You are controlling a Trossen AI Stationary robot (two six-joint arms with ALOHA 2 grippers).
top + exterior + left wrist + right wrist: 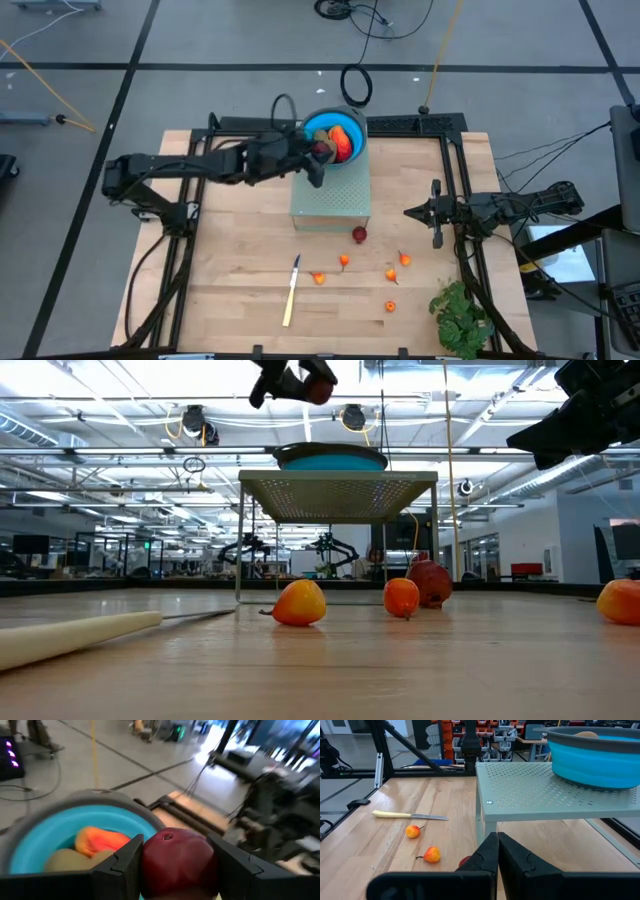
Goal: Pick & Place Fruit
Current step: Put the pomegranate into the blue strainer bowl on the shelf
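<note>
Holding a dark red ball [177,862] pinched in the left gripper [175,865] over the blue bowl [322,126] at the raised stand's [331,200] far edge, I judged an off-centre release could bounce it off the rim, while the right gripper [497,851] waited pressed together near the worktop's right edge.

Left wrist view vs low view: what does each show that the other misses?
Only the left wrist view: inside the blue bowl, an orange-red oblong fruit beside an olive-brown oval fruit.

Only the low view: small orange fruits and a dark red ball fruit lying on the wooden table, plus a pale-handled knife and the perforated grey stand under the bowl.

Both: the left gripper holding a dark red round fruit above the bowl.
</note>
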